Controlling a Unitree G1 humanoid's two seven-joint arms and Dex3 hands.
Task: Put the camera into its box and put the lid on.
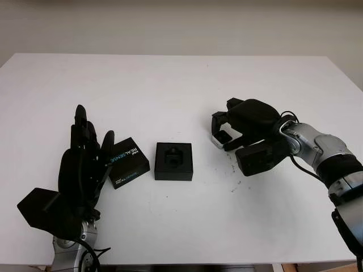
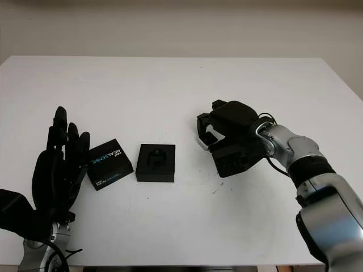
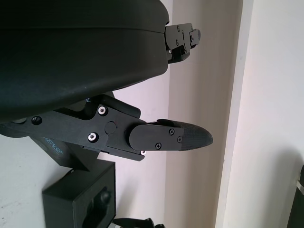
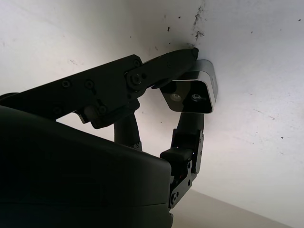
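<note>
Spanning the frame, white table (image 1: 170, 79) under pale wall (image 1: 181, 22)

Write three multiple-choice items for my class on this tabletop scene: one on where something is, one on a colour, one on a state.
1. Where is the lid printed REALSENSE?
A. on top of the box
B. on the table beside the open box, toward the left hand
C. in the right hand

2. What colour is the open box?
A. white
B. red
C. black

3. What is the right hand doing?
A. grasping the silver camera
B. holding the lid
C. holding nothing

Answers: 1 B, the lid lies between the box and the left hand. 2 C, the box is black against the white table. 3 A, the right wrist view shows fingers closed around the camera.
</note>
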